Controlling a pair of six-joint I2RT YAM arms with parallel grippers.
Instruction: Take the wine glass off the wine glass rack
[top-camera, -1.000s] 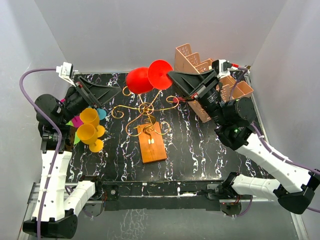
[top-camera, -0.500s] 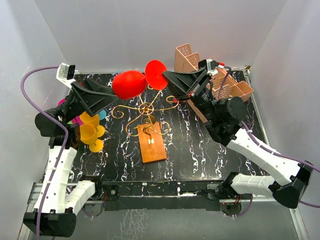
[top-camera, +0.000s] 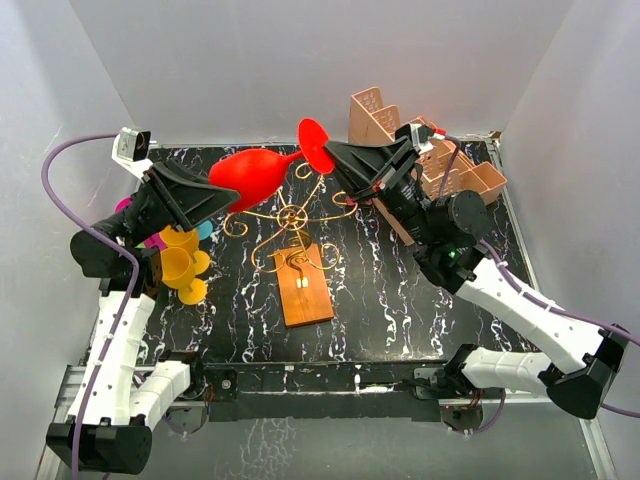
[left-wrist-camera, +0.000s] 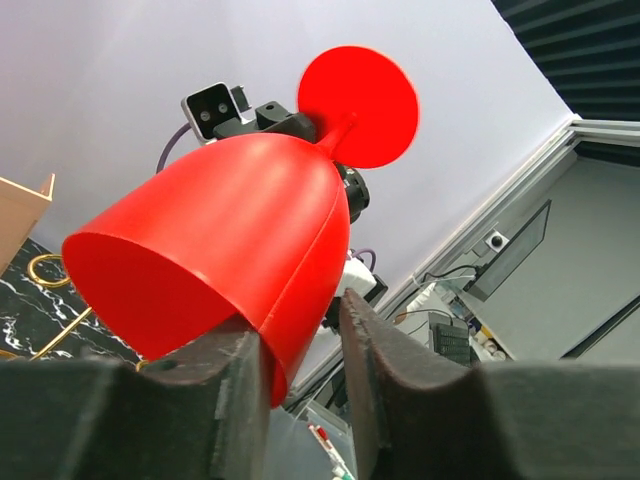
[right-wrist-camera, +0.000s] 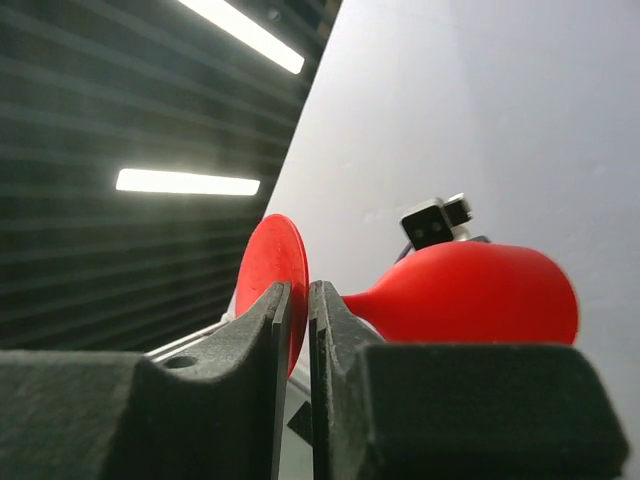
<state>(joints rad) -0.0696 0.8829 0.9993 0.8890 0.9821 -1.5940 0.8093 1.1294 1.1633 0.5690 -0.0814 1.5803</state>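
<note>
Right gripper (right-wrist-camera: 299, 292) fills the bottom of the frame, its two dark fingers (right-wrist-camera: 225, 350) nearly together with only a thin slit between them. The red wine glass (right-wrist-camera: 470, 295) lies sideways: its round foot sits edge-on in that slit, pinched at the rim, and the stem runs right to the bowl. A small black-and-white block (right-wrist-camera: 437, 222) shows just above the bowl. Behind are a grey wall and, on the left, dark slats with two light strips (right-wrist-camera: 185, 182).

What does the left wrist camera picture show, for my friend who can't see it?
A red wine glass tilts sideways, its open rim between the left gripper's still-parted fingers at the bottom. Its round foot points up, with the other arm's camera just behind it.
</note>
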